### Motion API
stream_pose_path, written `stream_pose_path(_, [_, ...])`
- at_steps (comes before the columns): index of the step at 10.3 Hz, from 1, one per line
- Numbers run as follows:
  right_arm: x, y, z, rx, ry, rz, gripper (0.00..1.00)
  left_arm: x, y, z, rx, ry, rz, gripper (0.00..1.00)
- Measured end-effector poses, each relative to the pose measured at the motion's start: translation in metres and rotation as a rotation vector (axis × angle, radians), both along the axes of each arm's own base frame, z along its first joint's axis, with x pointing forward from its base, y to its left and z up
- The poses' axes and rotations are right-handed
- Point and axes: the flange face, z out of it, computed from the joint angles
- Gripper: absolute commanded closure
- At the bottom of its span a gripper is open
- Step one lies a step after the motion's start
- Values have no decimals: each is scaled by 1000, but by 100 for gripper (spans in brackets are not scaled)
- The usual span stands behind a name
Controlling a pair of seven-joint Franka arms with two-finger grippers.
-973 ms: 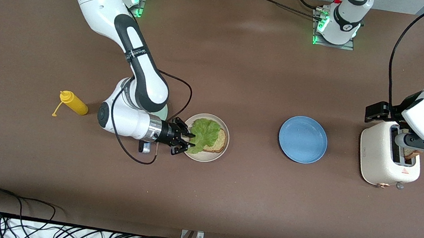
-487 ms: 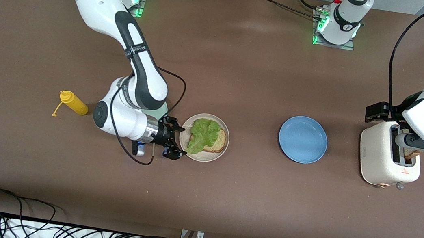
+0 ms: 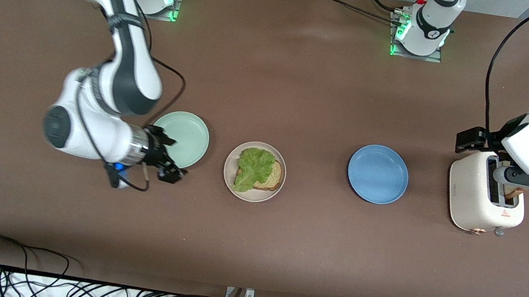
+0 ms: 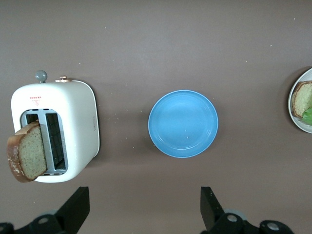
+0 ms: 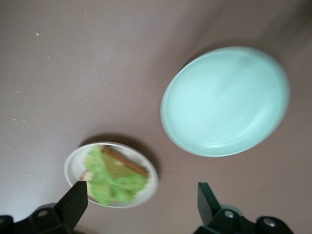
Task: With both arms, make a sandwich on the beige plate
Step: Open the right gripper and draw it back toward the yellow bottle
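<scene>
On the beige plate mid-tabletop lies one bread slice under lettuce. Right gripper, jaws open, hovers beside the mint plate; left gripper (empty, open) hangs above the toaster.

Both end effectors, left and right, gape wide.

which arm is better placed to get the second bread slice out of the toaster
Left. Its hand hangs open above the toaster, where the second bread slice sticks up from a slot. The right hand, also open, is over the table by the mint-green plate, away from the toaster.
</scene>
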Motion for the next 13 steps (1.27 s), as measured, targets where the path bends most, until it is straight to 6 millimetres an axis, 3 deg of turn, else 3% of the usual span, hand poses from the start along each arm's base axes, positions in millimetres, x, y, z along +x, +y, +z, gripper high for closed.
stream_pose_path(3, [-10,-109,44,22,1,245,0,0,1,0,0,0,-1,0])
stream_pose_path(5, [-18,-175,55,59,-24,428,0,0,1,0,0,0,-1,0])
stream_pose_path(7, [-27,-228,65,96,-76,610,0,0,1,0,0,0,-2,0])
stream_pose_path(9, [-36,-268,66,121,-115,752,0,0,1,0,0,0,-2,0])
stream_pose_path(11, [-42,-295,60,113,-141,904,0,0,1,0,0,0,-2,0])
stream_pose_path(13, [-42,-318,42,102,-226,1099,0,0,1,0,0,0,-2,0])
